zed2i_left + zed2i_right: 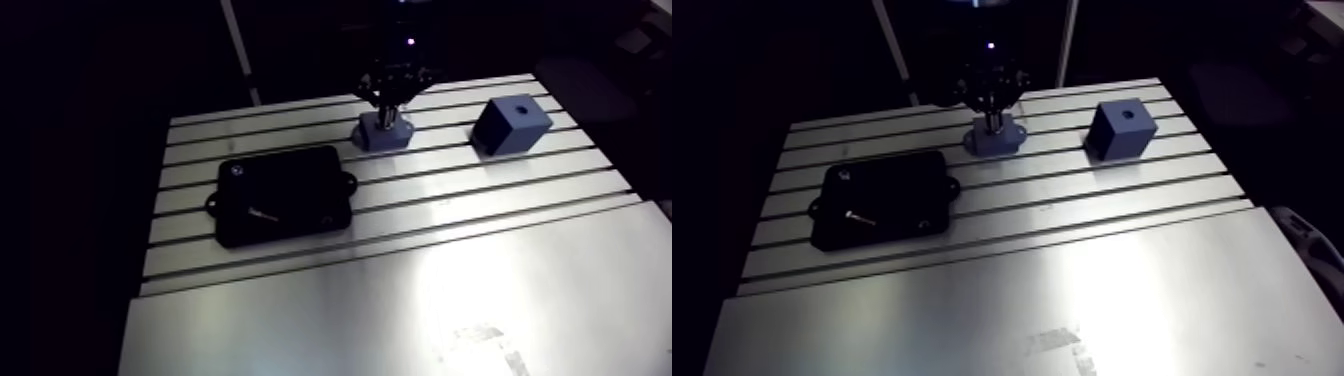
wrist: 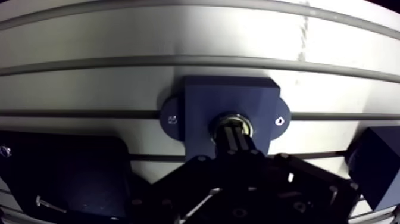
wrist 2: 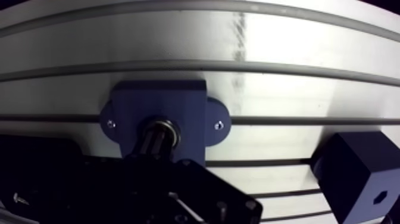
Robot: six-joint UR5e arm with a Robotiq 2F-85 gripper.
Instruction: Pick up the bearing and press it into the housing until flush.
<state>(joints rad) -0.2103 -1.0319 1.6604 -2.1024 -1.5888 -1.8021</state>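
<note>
A dark blue housing [image 2: 238, 95] with two screw ears stands on the slotted table [image 1: 450, 290] near its far edge. A silver bearing [image 2: 234, 121] sits in the housing's round bore; only part of its rim shows around the fingertips. My gripper [image 2: 235, 136] comes straight down onto it, shut, its two fingers pressed together with their tips on the bearing. In the arm view the gripper [image 1: 386, 108] stands directly over the housing [image 1: 383, 133]. How deep the bearing sits in the bore is hidden by the fingers.
A flat black box [image 1: 283, 193] with mounting ears and a small screw on its lid lies left of the housing. A blue cube [image 1: 511, 125] with a hole in its top stands to the right. A smooth plate covers the table's near half.
</note>
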